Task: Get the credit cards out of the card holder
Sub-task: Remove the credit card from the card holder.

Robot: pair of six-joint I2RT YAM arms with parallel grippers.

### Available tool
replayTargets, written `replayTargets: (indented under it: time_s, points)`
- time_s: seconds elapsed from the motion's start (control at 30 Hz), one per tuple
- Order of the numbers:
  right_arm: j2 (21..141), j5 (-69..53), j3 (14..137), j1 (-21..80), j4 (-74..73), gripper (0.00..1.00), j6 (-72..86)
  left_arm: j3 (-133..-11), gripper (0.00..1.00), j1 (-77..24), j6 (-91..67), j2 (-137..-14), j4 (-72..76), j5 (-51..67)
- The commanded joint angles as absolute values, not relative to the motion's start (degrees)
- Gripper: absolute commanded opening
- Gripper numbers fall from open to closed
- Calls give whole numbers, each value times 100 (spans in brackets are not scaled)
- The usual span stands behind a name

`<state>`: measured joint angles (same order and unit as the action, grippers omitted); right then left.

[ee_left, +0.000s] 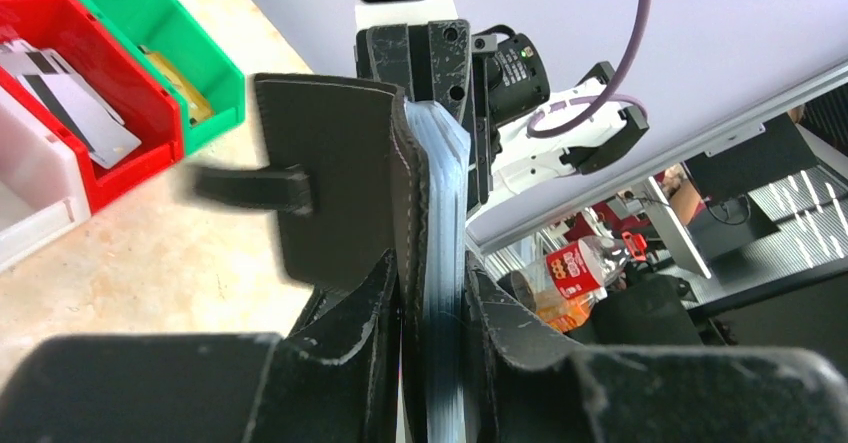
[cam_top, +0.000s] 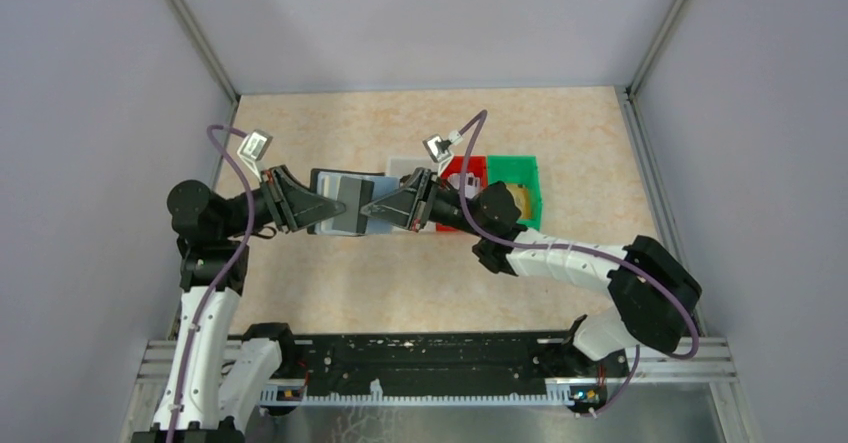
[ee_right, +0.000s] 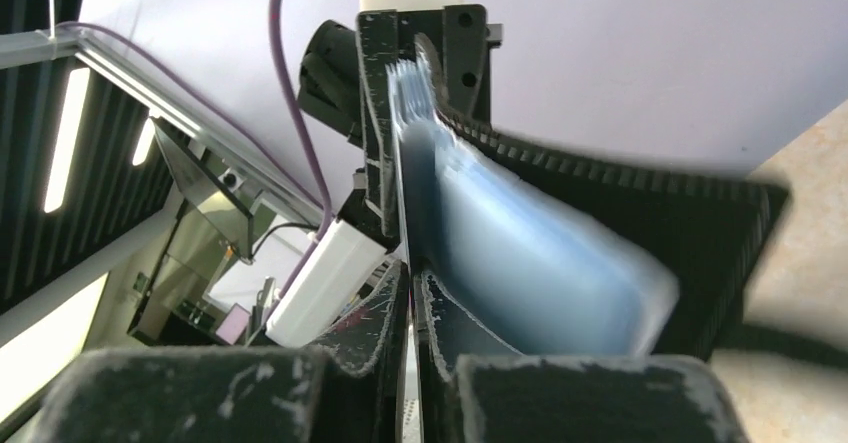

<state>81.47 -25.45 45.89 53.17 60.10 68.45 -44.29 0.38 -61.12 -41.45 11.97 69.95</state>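
The black card holder [cam_top: 350, 221] hangs in the air between the two arms, snap tab and black cover [ee_left: 330, 163] to one side. Its grey-blue slots [ee_right: 520, 253] fan out. My left gripper [ee_left: 432, 273] is shut on the cover and slot stack together. My right gripper [ee_right: 410, 288] meets the holder from the other side. Its jaws are shut, right at the slots' near edge. A grey credit card shows at the holder's slots. Grey-white credit cards [ee_left: 70, 103] with a dark stripe lie in the red bin [ee_left: 150, 153]. A gold one [ee_left: 180, 83] lies in the green bin [ee_left: 215, 68].
White [cam_top: 402, 166], red [cam_top: 468, 168] and green [cam_top: 527, 168] bins stand in a row just behind the right gripper [cam_top: 372, 207]. The left gripper [cam_top: 335, 208] is left of centre. Grey walls close in the tan tabletop [cam_top: 400, 283] on three sides.
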Motion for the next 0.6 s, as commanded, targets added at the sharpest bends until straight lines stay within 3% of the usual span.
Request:
replayTargets:
  time_s: [0.0, 0.57]
  points:
    - [8136, -2614, 4832, 5265, 6620, 0, 7013, -4778, 0, -40, -5530, -4110, 711, 7133]
    - [6608, -2956, 3372, 3815, 5897, 0, 7185, -5179, 0, -35, -4248, -4230, -448, 6677]
